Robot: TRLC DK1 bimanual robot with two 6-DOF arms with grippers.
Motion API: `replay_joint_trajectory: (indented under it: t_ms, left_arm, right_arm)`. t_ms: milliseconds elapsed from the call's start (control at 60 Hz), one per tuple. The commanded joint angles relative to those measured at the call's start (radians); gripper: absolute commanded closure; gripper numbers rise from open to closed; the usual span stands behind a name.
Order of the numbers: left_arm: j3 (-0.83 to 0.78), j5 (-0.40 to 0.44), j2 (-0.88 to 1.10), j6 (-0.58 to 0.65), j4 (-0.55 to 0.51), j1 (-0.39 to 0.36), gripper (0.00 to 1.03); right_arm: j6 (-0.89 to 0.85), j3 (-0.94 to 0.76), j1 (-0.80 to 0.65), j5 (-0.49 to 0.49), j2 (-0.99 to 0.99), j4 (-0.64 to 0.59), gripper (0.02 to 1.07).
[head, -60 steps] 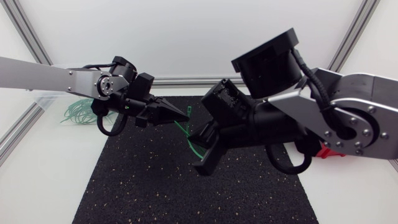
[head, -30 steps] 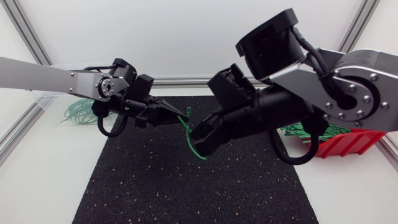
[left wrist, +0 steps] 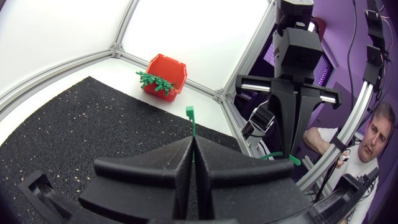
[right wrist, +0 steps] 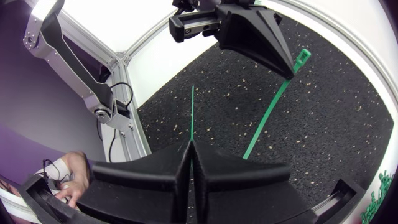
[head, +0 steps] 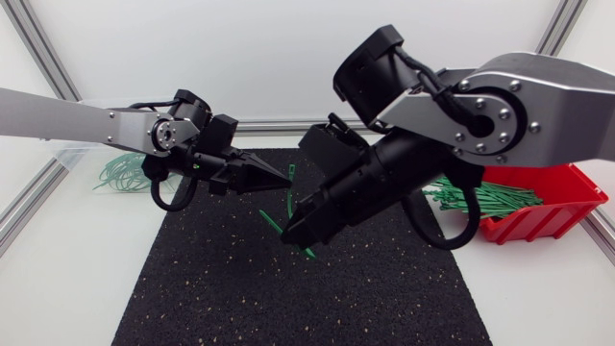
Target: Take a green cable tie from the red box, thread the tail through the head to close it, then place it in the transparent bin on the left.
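Your left gripper [left wrist: 193, 144] has its fingers pressed flat together on the green cable tie [head: 273, 222]. In the left wrist view only the tie's head [left wrist: 190, 112] stands up past the fingertips. Your right gripper [right wrist: 191, 149] is likewise closed, pinching the thin tail [right wrist: 192, 112], which pokes straight out ahead of it. The right wrist view gives you what the left one cannot: the strap runs from beside the left fingertips, just below the head, down across the black mat [head: 240, 288] and under the right gripper. From overhead the two grippers sit tip to tip above the middle of the mat, with short green stretches showing beside and under the right fingers. The head view also shows the red box [head: 538, 223] at the right with loose ties [head: 480, 200] heaped in it. The transparent bin [head: 62, 149] is behind your left arm, with green loops [head: 120, 175] inside.
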Motion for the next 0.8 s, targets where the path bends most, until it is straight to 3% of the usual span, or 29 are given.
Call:
replay_joint_trajectory:
  t_ms: [0,300,517,600,717,783]
  left_arm:
    - [-0.020,0.019,-0.003,-0.012,0.006,0.010,1.00]
    - [-0.020,0.017,-0.006,-0.019,0.006,0.007,1.00]
    - [-0.018,0.017,-0.006,-0.023,0.006,0.004,1.00]
    - [-0.018,0.017,-0.006,-0.025,0.007,0.002,1.00]
    - [-0.021,0.017,-0.005,-0.025,0.018,0.001,1.00]
    - [-0.023,0.017,-0.005,-0.023,0.023,0.001,1.00]
  right_arm:
    - [0.035,0.034,-0.030,-0.035,0.038,-0.023,1.02]
    - [0.190,0.048,-0.088,-0.085,-0.001,-0.012,1.02]
    - [0.205,0.039,-0.099,-0.114,-0.004,-0.015,1.02]
    - [0.321,0.071,-0.076,-0.113,0.031,-0.089,1.02]
    - [0.426,0.045,-0.113,-0.130,0.014,-0.030,1.02]
    - [0.530,-0.007,-0.122,-0.114,-0.021,0.073,1.02]
